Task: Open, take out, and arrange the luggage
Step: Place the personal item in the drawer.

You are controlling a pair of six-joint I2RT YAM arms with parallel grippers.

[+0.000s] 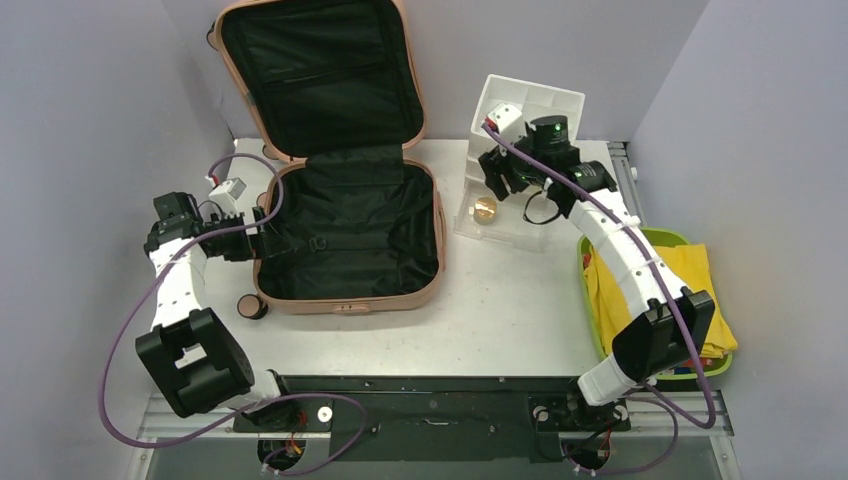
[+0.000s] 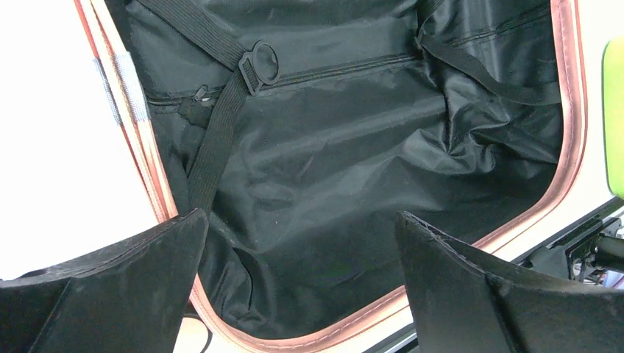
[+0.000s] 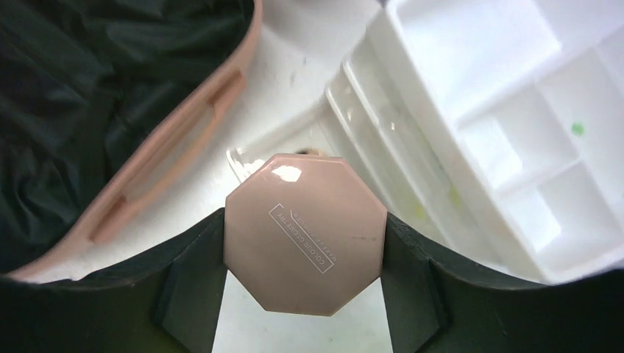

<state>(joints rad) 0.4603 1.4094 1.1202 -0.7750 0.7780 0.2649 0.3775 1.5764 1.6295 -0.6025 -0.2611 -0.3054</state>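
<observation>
The luggage (image 1: 345, 300) lies open on the table, a salmon-pink shell with its lid standing against the back wall. Its black lining (image 2: 331, 147) and a strap with a buckle (image 2: 261, 65) fill the left wrist view. My left gripper (image 2: 299, 220) hangs open over the luggage's left rim (image 1: 262, 240), with nothing between its fingers. My right gripper (image 3: 304, 229) is shut on a pink octagonal compact (image 3: 305, 243) with printed lettering. It hovers between the luggage's right wall (image 3: 184, 140) and the white organizer (image 3: 515, 110). In the top view this gripper (image 1: 498, 188) sits at the organizer's left side.
The white compartmented organizer (image 1: 530, 105) stands at the back right, with a clear tray (image 1: 500, 225) in front of it. A gold-toned round piece (image 1: 485, 210) shows just below my right fingers. A lime-green tray (image 1: 590, 300) holding yellow cloth (image 1: 690, 270) sits at the right edge.
</observation>
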